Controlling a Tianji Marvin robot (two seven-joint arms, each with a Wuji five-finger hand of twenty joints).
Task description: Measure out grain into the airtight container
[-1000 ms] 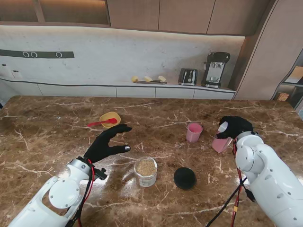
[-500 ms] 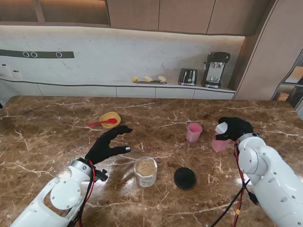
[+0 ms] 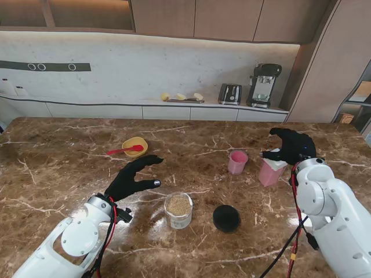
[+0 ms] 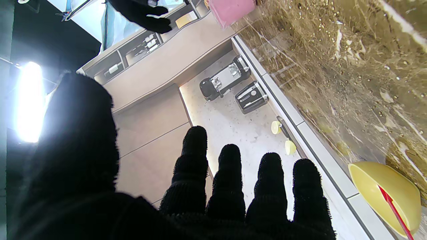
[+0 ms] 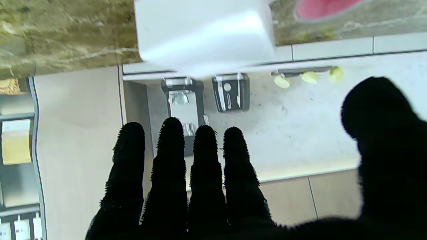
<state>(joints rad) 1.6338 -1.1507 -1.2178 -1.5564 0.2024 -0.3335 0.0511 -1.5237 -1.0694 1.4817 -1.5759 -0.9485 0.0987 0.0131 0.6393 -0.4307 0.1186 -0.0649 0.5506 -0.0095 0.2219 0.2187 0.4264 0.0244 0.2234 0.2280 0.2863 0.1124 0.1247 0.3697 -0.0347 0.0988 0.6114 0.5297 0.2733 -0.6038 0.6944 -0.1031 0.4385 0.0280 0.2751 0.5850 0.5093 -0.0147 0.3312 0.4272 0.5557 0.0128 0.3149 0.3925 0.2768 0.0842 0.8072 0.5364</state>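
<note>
Grain fills the clear round jar (image 3: 178, 209) mid-table with its black round lid (image 3: 226, 218) beside it, while the right hand (image 3: 293, 146), fingers spread, hovers over the pink white-capped carton (image 3: 271, 171) by the pink cup (image 3: 237, 162), and the left hand (image 3: 132, 176) hangs spread, holding nothing.

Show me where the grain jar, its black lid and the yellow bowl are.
grain jar (image 3: 178, 210), stand view, on its clear side wall
black lid (image 3: 226, 218), stand view, middle of its top
yellow bowl (image 3: 138, 141), stand view, on its far rim
</note>
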